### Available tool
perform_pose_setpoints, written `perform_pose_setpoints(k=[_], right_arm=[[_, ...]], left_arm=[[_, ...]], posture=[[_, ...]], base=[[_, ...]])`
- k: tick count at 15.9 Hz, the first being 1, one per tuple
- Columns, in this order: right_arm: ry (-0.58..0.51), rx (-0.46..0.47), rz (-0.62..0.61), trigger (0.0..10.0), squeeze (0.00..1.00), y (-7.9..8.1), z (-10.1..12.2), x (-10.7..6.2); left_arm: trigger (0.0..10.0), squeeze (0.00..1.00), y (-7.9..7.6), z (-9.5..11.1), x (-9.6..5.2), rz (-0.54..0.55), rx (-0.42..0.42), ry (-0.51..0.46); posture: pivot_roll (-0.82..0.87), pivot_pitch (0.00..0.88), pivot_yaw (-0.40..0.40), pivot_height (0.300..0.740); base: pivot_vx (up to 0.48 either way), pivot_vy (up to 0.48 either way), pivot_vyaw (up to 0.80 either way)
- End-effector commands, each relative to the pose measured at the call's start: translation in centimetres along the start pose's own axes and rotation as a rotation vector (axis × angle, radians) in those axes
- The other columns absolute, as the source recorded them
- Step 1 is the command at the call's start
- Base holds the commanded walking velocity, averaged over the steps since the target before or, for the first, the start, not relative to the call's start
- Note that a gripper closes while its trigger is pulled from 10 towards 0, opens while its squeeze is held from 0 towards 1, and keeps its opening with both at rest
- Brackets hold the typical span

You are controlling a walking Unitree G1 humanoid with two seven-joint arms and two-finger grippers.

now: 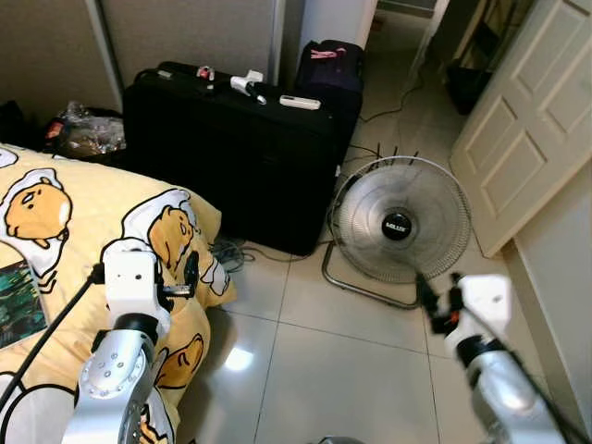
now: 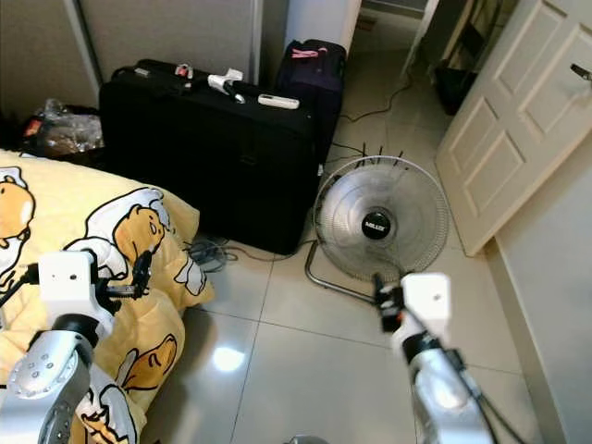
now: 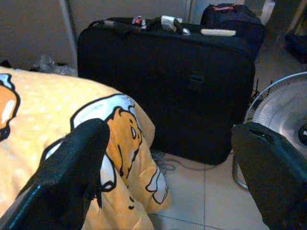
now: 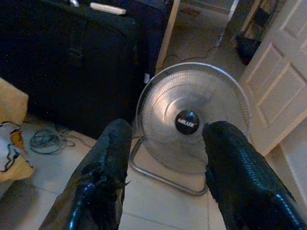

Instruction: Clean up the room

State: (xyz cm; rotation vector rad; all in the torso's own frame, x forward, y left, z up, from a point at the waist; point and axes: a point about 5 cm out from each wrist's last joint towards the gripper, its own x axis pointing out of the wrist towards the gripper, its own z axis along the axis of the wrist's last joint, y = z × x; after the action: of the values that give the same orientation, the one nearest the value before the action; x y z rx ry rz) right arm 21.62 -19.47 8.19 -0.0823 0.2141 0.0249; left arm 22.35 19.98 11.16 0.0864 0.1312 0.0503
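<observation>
Both grippers are spread and empty: your left gripper [image 1: 188,277] hovers over the blanket [image 1: 65,231] beside the suitcase [image 1: 231,157], your right gripper [image 1: 440,298] just before the fan [image 1: 400,222]. Advance carelessly and you could tip the fan or snag the cable [image 4: 45,140] at the suitcase's foot.

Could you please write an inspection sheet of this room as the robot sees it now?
Surface: tiled floor, glossy, with a light reflection.
Job's things: yellow cartoon blanket on the bed, its corner hanging toward the floor; small white items on top of the black suitcase.
Clutter: crumpled plastic bag behind the bed; dark bag behind the suitcase; floor fan on the tiles.
Grippers: left tool open, above the blanket's corner; right tool open, pointing at the fan; both hold nothing.
Cables: loose coil by the suitcase's foot; cord running toward the doorway.
Surroundings: white panel door at right.
</observation>
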Motion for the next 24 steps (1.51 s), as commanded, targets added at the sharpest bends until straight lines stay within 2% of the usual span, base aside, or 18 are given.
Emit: perform_pose_setpoints(k=[1,3,4,6,7,8,9,10,11,12,13,14,16,19,20,21,23,24], right_arm=[[-0.001,0.006,0.011,10.0,0.00,-0.5,0.3,-0.1],[0.021,-0.044,0.060,10.0,0.00,-1.2,-0.2,-0.8],[-0.001,0.057,-0.081,10.0,0.00,-1.4,0.1,-0.1],[-0.058,0.066,-0.091,10.0,0.00,0.7,1.0,-0.4],[-0.063,0.003,-0.007,10.0,0.00,2.3,1.3,-0.4],[-0.061,0.011,0.011,10.0,0.00,2.7,1.3,-0.1],[-0.064,0.012,0.050,10.0,0.00,3.0,1.4,0.4],[-0.059,0.013,0.063,10.0,0.00,3.2,1.3,0.5],[-0.047,0.011,0.074,10.0,0.00,3.3,1.0,0.4],[-0.019,0.014,0.094,10.0,0.00,3.6,0.4,0.2],[0.004,0.023,0.111,10.0,0.00,3.3,0.1,0.3],[0.013,0.020,0.111,10.0,0.00,3.1,-0.1,0.3],[0.008,-0.030,0.056,10.0,0.00,1.2,0.1,-0.3],[0.006,-0.037,0.090,10.0,0.00,2.1,0.1,-0.5],[0.007,-0.016,0.103,10.0,0.00,1.9,0.2,-0.4],[0.019,0.062,0.098,10.0,0.00,1.8,-0.3,-0.3],[-0.017,0.049,0.137,10.0,0.00,2.4,0.6,0.1],[-0.006,0.060,0.109,10.0,0.00,1.7,0.4,0.3]], left_arm=[[10.0,0.00,0.0,0.5,-0.1,-0.011,0.003,-0.014],[10.0,0.00,-0.4,1.0,0.2,-0.060,0.015,-0.027],[10.0,0.00,-0.6,1.4,0.3,-0.068,0.027,-0.049],[10.0,0.00,-0.2,1.8,0.0,-0.035,0.039,-0.070],[10.0,0.00,0.0,2.1,-0.1,0.002,0.068,-0.117],[10.0,0.00,0.0,2.4,-0.1,0.019,0.051,-0.149],[10.0,0.00,0.0,3.0,0.1,0.060,0.103,-0.198],[10.0,0.00,-0.1,3.2,0.3,0.057,0.139,-0.201],[10.0,0.00,-0.5,3.0,0.4,-0.026,0.141,-0.158],[10.0,0.00,-0.2,3.0,0.1,-0.075,0.104,-0.137],[10.0,0.00,-0.6,2.9,0.0,-0.073,0.079,-0.134],[10.0,0.00,-0.9,2.8,-0.1,-0.079,0.101,-0.135],[10.0,0.00,-1.8,1.8,-0.1,-0.095,0.068,-0.076],[10.0,0.00,0.1,1.2,0.0,-0.014,0.029,-0.058],[10.0,0.00,0.1,1.4,0.0,-0.012,0.046,-0.060],[10.0,0.00,-0.1,1.2,-0.1,-0.010,0.005,-0.051],[10.0,0.00,-0.2,1.2,-0.3,-0.050,-0.002,-0.041],[10.0,1.00,-0.7,1.7,-0.1,-0.086,0.040,-0.059]], posture=[[-0.16,0.008,-0.068,0.740],[-0.16,0.020,-0.040,0.740],[-0.15,0.023,-0.041,0.740],[-0.14,0.028,-0.058,0.740],[-0.13,0.024,-0.068,0.740],[-0.13,0.021,-0.069,0.740],[-0.14,0.012,-0.057,0.740],[-0.13,0.009,-0.050,0.740],[-0.12,0.011,-0.045,0.740],[-0.11,0.018,-0.047,0.740],[-0.09,0.030,-0.066,0.740],[-0.12,0.027,-0.054,0.740],[-0.15,0.030,-0.044,0.740],[-0.15,0.000,-0.046,0.740],[-0.13,0.000,-0.053,0.740],[-0.13,0.000,-0.062,0.740],[-0.13,0.000,-0.077,0.740],[-0.13,0.000,-0.075,0.740]], base=[[0.000,0.000,0.00],[0.000,0.000,0.00],[0.000,0.000,0.00],[0.000,0.000,0.00],[0.000,0.000,0.80],[0.000,0.000,0.80],[0.000,0.000,0.80],[0.000,0.000,0.80],[0.000,0.000,0.80],[0.000,0.000,0.80],[0.000,0.000,0.80],[0.000,0.000,0.80],[0.000,0.000,0.80],[0.000,0.000,0.80],[0.000,0.000,0.80],[0.000,0.000,0.80],[0.000,0.000,0.80],[0.000,0.000,0.80]])
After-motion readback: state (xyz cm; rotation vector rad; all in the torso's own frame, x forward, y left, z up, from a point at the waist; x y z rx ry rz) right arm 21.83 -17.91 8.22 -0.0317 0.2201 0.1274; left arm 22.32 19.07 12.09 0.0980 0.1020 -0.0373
